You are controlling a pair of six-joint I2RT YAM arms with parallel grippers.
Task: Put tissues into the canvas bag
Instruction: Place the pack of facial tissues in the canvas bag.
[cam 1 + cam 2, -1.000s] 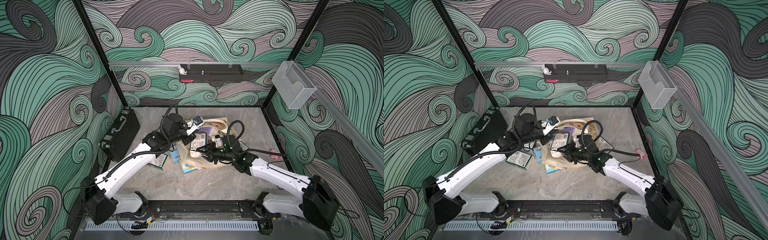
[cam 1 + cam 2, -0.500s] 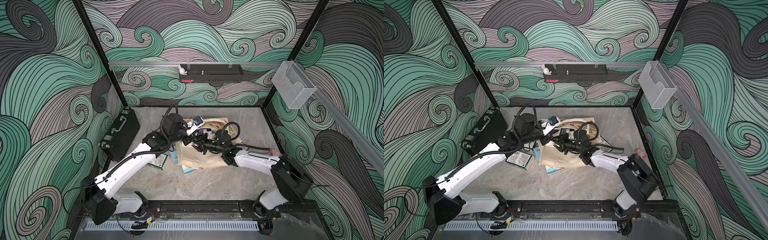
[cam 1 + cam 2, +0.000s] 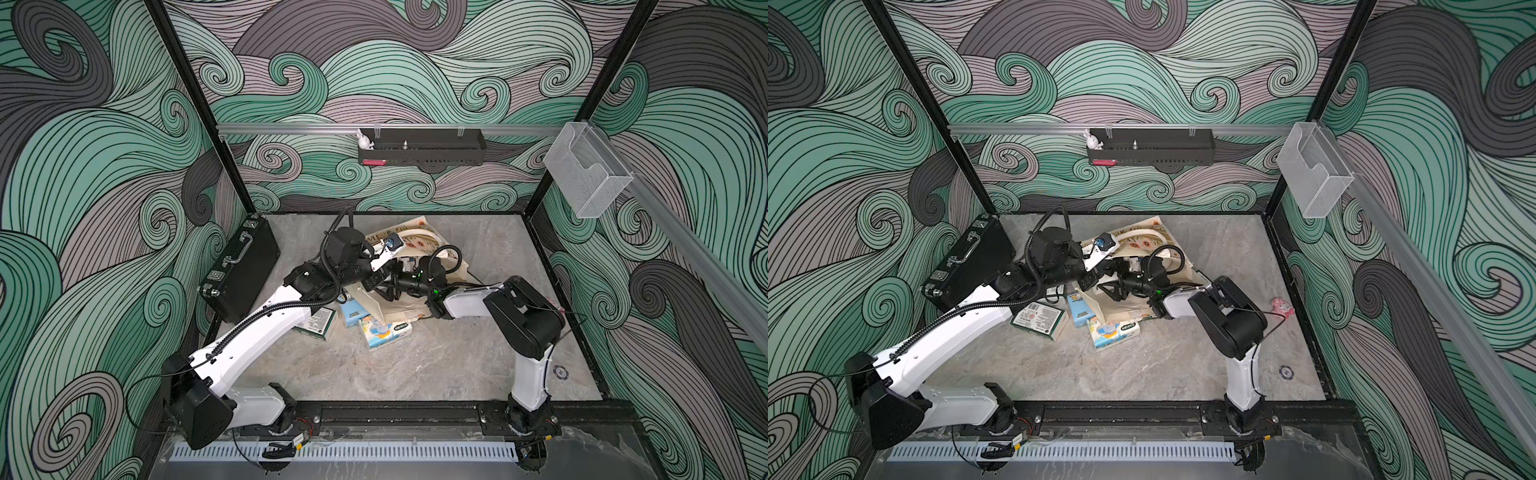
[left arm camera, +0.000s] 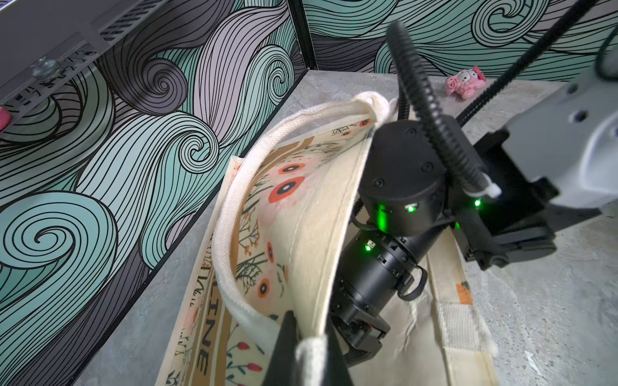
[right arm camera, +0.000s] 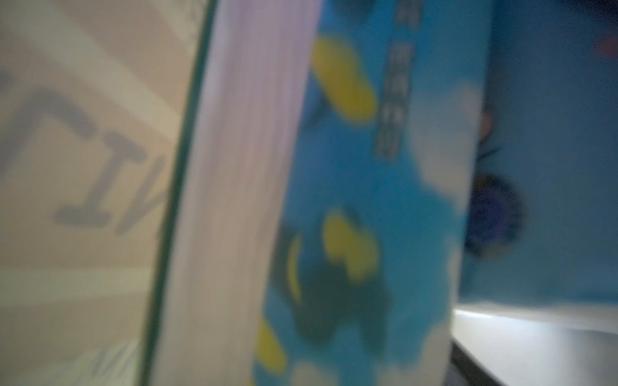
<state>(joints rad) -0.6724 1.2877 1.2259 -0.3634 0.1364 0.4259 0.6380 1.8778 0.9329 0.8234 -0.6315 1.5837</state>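
Canvas bag rim, lower centre, is sitting clamped in the left gripper; right gripper, jaws hidden inside, is risking snagging cloth.

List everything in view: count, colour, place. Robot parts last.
canvas bag: one, cream with orange flowers, lying mid-table
green-and-white pack: one, on the table to the left of the bag
light blue pack: one, at the bag's front edge
elephant pack: one, white, beside the light blue one
blue pack: one, blurred, close before the right wrist camera
briefcase: one, black, at the left wall
toy figure: one, pink, table's right edge
disc: one, small, dark, near the right arm's base
wall tray: one, black, back rail
rabbit figure: one, white, at the tray's end
clear holder: one, right rail
left gripper: shut on the bag's rim
right gripper: in the bag's mouth, jaws unclear
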